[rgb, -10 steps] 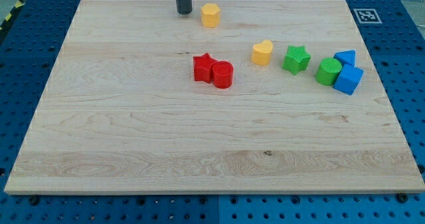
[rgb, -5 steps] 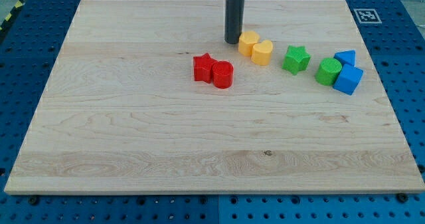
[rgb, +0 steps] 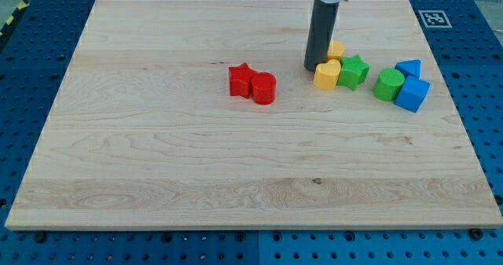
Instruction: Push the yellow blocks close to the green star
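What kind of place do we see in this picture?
Probably a robotics lab bench. A wooden board lies on a blue perforated table, with a printed marker tag at its corner. My tip touches the yellow blocks beside the green star.

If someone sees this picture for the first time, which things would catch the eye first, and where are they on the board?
The dark rod comes down from the view's top, and my tip stands just left of two yellow blocks: the yellow heart and another yellow block partly hidden behind the rod. Both press against the green star, right of centre near the view's top. A red star and a red cylinder sit touching near the middle.
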Robot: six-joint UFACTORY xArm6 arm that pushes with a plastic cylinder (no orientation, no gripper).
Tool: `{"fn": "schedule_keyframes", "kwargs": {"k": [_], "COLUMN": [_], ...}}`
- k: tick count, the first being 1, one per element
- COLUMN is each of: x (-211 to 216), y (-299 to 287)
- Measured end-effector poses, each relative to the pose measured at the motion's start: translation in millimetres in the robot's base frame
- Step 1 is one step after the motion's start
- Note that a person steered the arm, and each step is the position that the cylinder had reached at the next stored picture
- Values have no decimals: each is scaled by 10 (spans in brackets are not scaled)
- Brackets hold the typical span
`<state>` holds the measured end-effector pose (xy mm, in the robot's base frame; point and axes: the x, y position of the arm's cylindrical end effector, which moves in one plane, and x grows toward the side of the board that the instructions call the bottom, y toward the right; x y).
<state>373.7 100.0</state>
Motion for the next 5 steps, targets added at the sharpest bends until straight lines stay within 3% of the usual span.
{"fn": "schedule_keyframes", "kwargs": {"k": [4, 5], "x": [175, 175], "y": [371, 86]}}
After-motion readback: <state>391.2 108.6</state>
